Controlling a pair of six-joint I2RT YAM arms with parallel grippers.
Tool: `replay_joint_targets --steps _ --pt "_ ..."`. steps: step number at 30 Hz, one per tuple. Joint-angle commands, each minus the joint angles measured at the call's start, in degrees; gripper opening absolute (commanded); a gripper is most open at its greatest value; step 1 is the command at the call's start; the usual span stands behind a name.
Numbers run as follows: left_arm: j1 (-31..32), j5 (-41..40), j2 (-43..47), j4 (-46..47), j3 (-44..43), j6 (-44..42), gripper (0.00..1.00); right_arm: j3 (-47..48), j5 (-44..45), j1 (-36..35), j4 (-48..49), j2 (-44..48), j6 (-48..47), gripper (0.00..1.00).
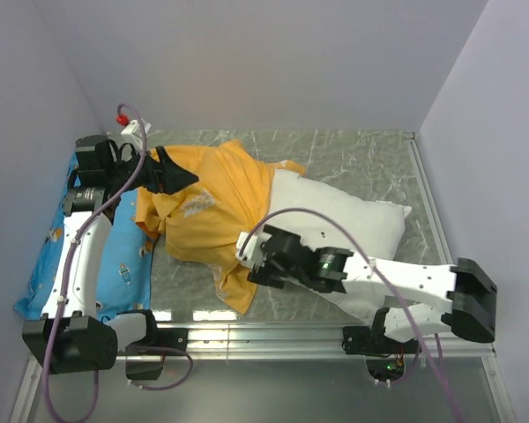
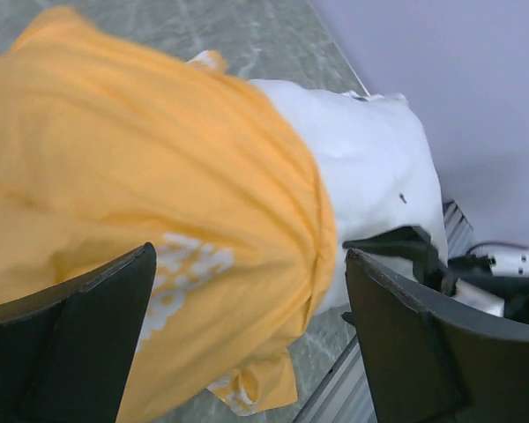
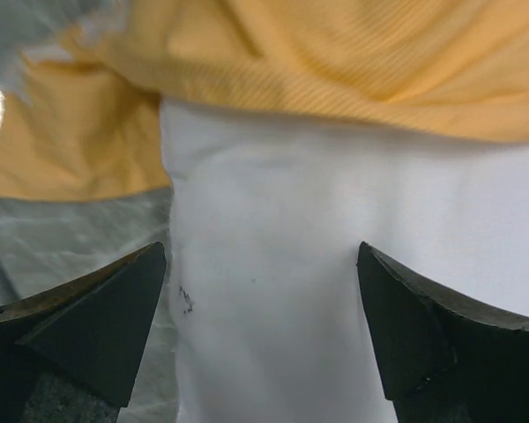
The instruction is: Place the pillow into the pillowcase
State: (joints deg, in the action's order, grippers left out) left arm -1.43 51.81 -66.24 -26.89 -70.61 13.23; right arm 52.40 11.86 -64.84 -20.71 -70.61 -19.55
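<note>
On the grey marbled surface (image 1: 361, 159) both pairs of jaws gape wide, gripping nothing: the left jaws frame the orange pillowcase (image 2: 159, 176), the right jaws frame the white pillow (image 3: 335, 264), its end tucked under the pillowcase hem just beyond them.

Pillowcase (image 3: 335, 53) — orange cloth, fine ribbed weave, matt. Pillow (image 3: 291, 264) — white cloth, smooth, matt. Table (image 1: 361, 163): grey marble-look top, faint sheen. Rail (image 1: 264, 333): brushed metal.
</note>
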Motion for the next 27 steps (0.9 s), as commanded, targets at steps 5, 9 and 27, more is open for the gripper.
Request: replay_joint_targets --steps 5,9,27 --pt "-8.05 2.86 3.04 -0.52 4.25 0.92 0.95 -3.45 23.73 -8.9 12.35 -14.7 -7.17 1.0" --pt "-9.29 1.54 5.32 -1.41 5.92 -3.99 0.93 -2.23 21.39 -5.84 15.97 -17.72 -9.02 0.52" --pt "3.28 -15.93 13.84 3.49 9.76 -25.21 0.92 37.59 -53.23 40.28 -2.32 -14.46 21.02 0.0"
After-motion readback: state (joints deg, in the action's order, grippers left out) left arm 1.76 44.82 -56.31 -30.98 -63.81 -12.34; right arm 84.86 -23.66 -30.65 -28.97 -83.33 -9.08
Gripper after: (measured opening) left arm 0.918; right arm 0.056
